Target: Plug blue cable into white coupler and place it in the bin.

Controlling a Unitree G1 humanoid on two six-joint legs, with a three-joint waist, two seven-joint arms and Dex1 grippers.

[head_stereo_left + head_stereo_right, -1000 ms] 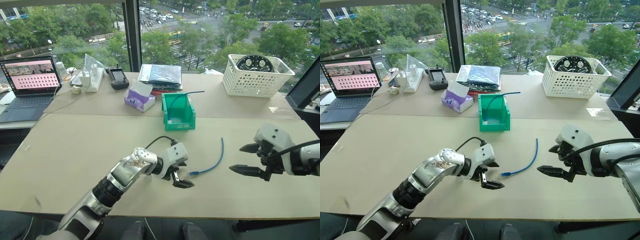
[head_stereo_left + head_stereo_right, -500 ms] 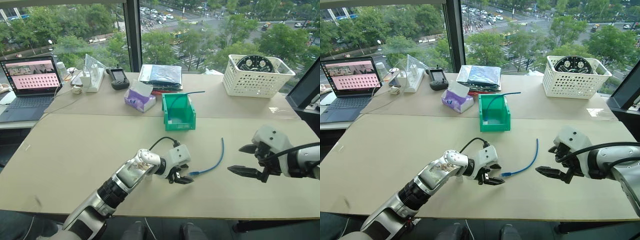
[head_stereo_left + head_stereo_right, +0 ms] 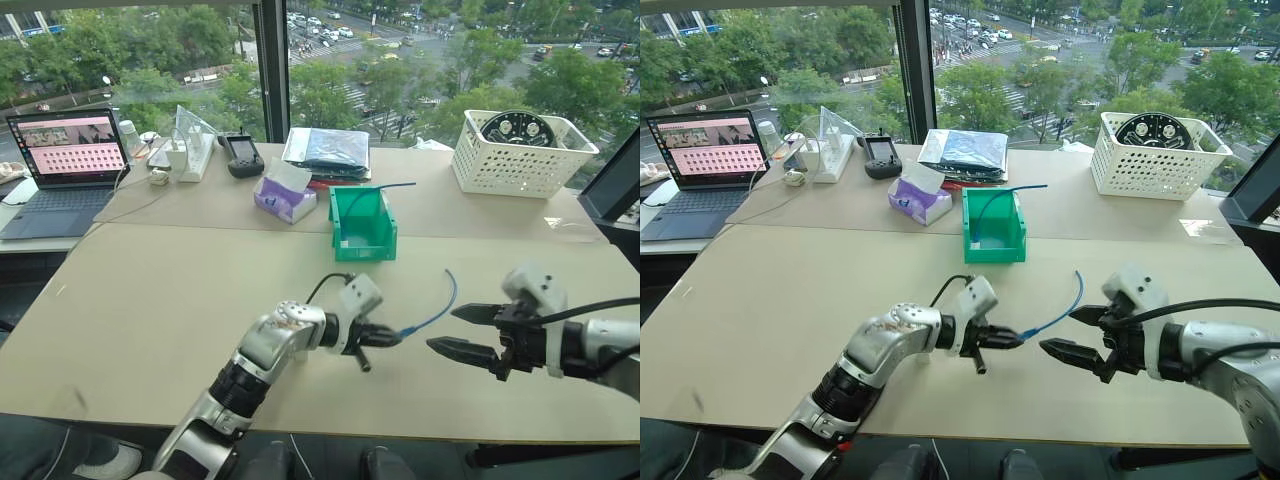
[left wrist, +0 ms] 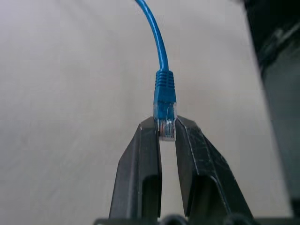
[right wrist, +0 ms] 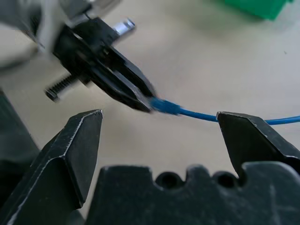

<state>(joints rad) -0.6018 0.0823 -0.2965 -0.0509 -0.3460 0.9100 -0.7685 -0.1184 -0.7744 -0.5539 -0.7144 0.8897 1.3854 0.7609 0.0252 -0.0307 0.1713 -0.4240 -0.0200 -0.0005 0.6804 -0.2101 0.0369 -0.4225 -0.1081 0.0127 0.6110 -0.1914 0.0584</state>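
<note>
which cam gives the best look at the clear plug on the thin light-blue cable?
Left wrist view. The clear plug sits centred, pinched between the left gripper's black fingertips, with the light-blue cable running away from it. The right wrist view shows it blurred at those tips between the open right gripper's fingers. The eye views show it tiny.

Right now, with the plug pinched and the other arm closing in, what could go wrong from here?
The left end effector grips only the clear tip of the blue cable, so the plug might slip or twist out. The open right end effector sits very near it; they might collide during a handover.
</note>
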